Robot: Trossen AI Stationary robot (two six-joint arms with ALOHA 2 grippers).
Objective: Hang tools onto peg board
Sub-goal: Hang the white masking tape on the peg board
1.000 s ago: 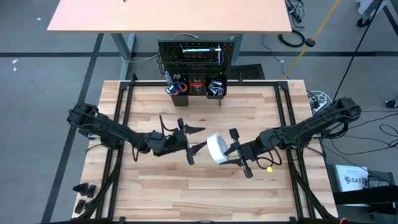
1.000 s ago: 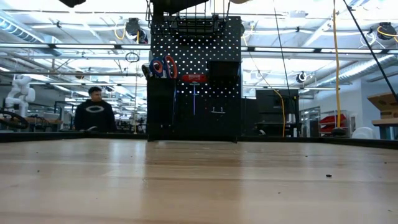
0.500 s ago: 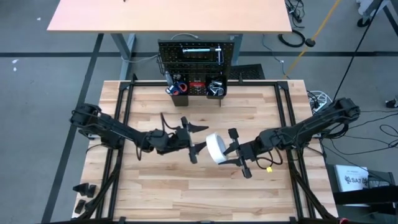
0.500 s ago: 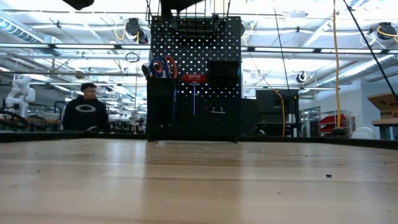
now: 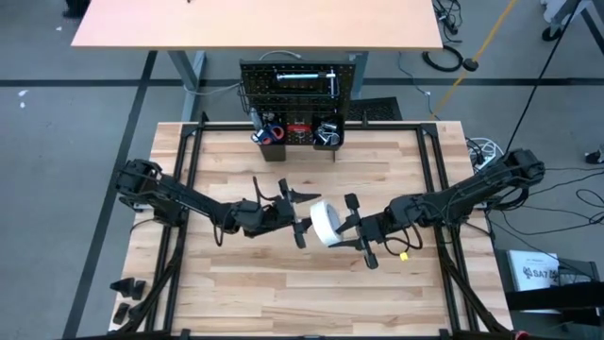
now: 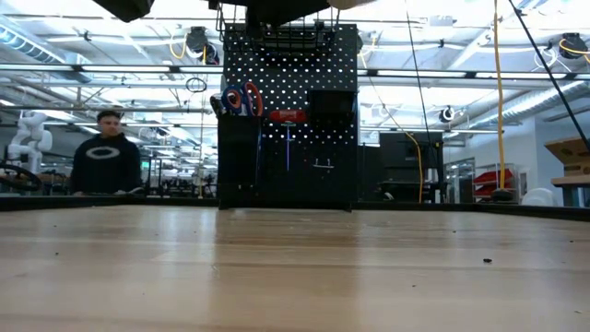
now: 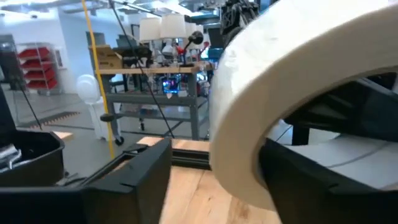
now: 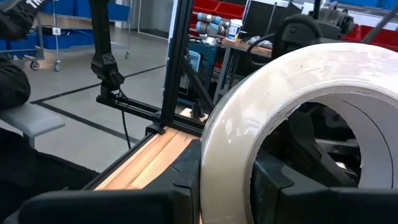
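Tape roll (image 5: 325, 224) sits clamped in my right hand (image 5: 342, 229) above the worktop (image 5: 283, 293), my left hand (image 5: 300, 215) spread around it.

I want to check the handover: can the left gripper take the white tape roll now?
Probably yes. The left gripper, fingers open, sits right beside the tape roll, which the right gripper holds up above the table; nothing lies between them.

— What do the arms look like?
— The left arm (image 5: 179, 200) and right arm (image 5: 472, 194) are dark and slim, with rounded joints and thin black cables alongside.
— And the ends?
— Blocky black fingers (image 7: 118, 180).
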